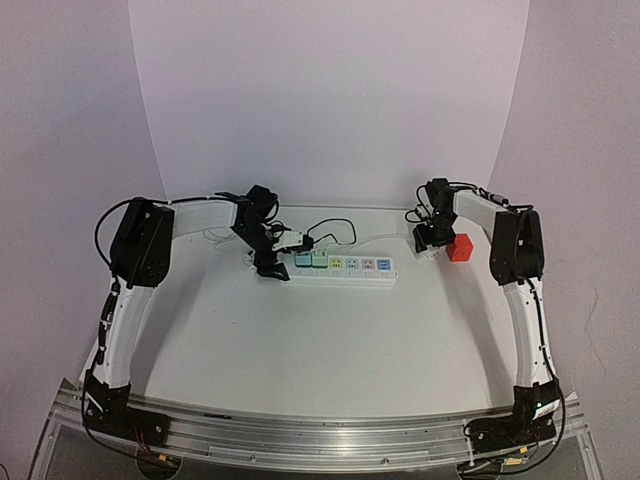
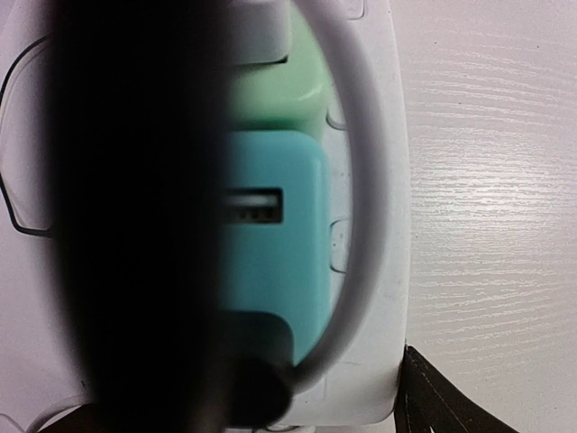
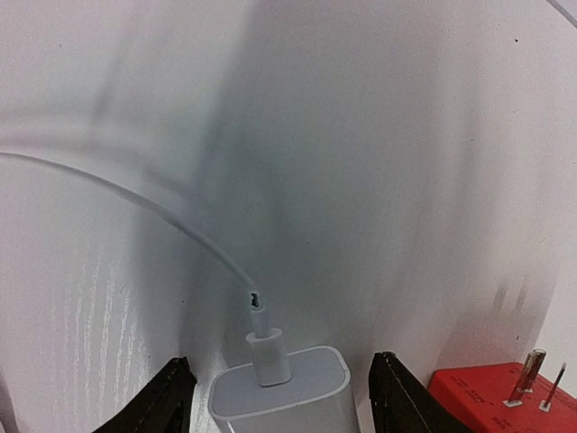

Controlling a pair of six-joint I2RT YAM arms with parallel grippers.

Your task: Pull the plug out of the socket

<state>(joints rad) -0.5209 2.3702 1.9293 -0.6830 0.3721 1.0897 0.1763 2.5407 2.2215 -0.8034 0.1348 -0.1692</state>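
The socket [image 1: 345,270], a long white power strip, lies across the table's middle. A teal plug [image 1: 303,259] and a green plug [image 1: 320,258] sit in its left outlets. My left gripper [image 1: 272,254] straddles the strip's left end. In the left wrist view the teal plug [image 2: 270,244] shows a USB port, the green plug [image 2: 279,90] is beyond it, and one finger [image 2: 437,397] rests against the strip's edge [image 2: 383,271]. A dark blur hides the other finger. My right gripper [image 1: 428,243] is open around a white charger [image 3: 279,392] with a white cable.
A red plug block [image 1: 460,248] with metal prongs [image 3: 532,370] lies just right of the right gripper. A thin black cable [image 1: 335,228] and white cords loop behind the strip. White walls close the back and sides.
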